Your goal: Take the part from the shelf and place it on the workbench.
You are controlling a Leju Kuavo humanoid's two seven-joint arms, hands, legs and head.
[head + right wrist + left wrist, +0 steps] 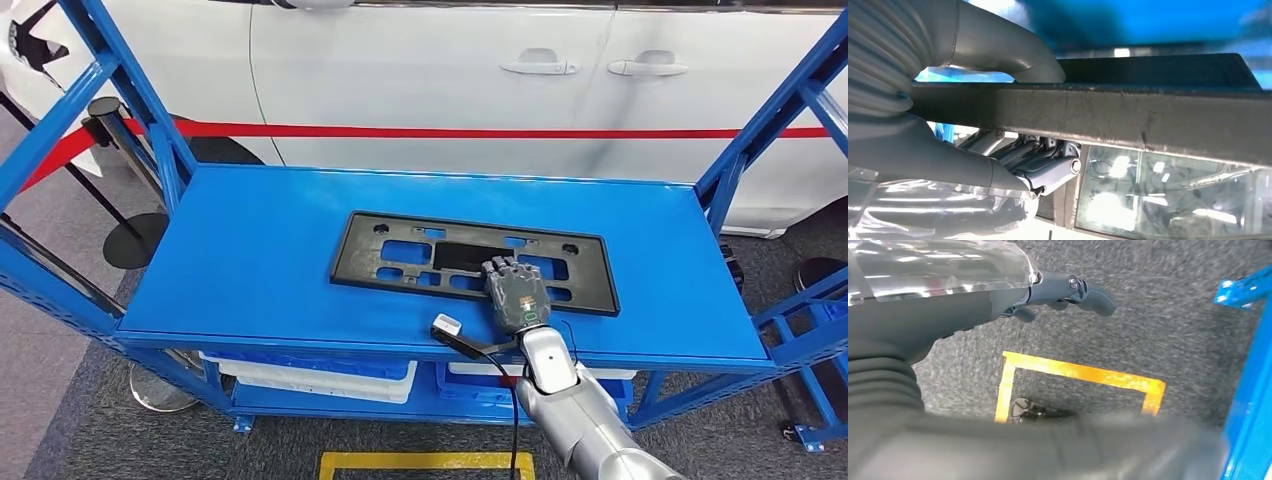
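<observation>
A: Report the location of the task part.

B: The flat black plastic rectangular frame with cut-out openings lies on the top surface of the blue metal shelf rack, lengthwise, slightly right of the surface's centre and nearer the front edge than the back.

A: State of the right hand?

B: The right hand rests over the near long edge of the frame, palm down. In the right wrist view the thick grey thumb lies on one side of the frame's edge and the darker fingers curl on the opposite side, so the hand grips that edge.

A: State of the left hand?

B: The left hand hangs over grey carpet, holding nothing; its fingers are extended and loosely apart.

A: Surroundings?

B: A yellow taped square outline marks the floor in front of the rack. Behind the rack stands a white car, with a red barrier belt stretched in front of it. White bins sit on the rack's lower level.
</observation>
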